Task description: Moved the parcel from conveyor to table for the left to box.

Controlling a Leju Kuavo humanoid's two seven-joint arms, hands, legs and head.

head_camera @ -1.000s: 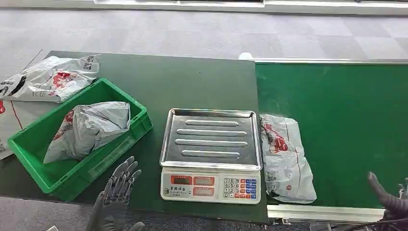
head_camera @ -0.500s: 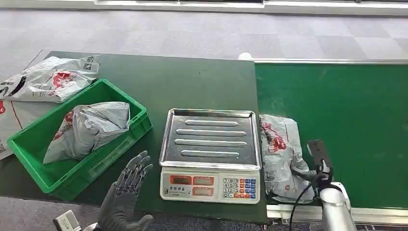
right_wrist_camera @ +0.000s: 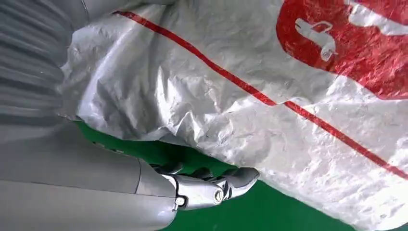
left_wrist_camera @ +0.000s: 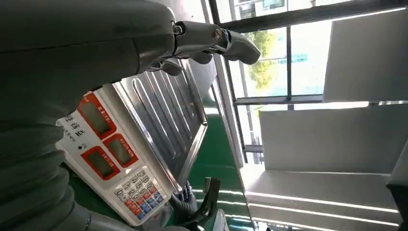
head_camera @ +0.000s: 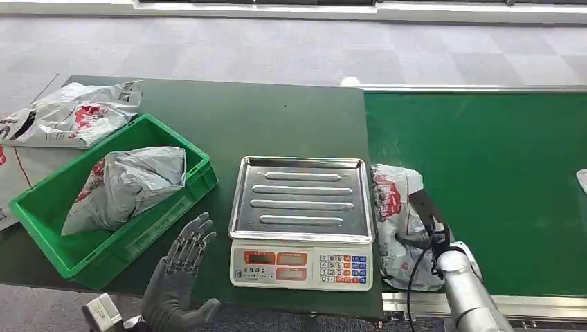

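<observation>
Grey right robot hand (head_camera: 419,235) against parcel (head_camera: 394,200), fingers spread.

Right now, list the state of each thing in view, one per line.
Grey plastic parcel with red print: lying on the green conveyor beside the scale, right hand on it.
Steel-topped weighing scale: tray bare.
Green plastic crate: holds one grey parcel.
Left hand: fingers apart, holding nothing.

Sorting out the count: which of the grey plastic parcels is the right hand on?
The grey plastic parcel with red print on the green conveyor belt, beside the scale; the right hand is at it. The others lie in the green crate, behind it and at the right edge of the conveyor.
</observation>
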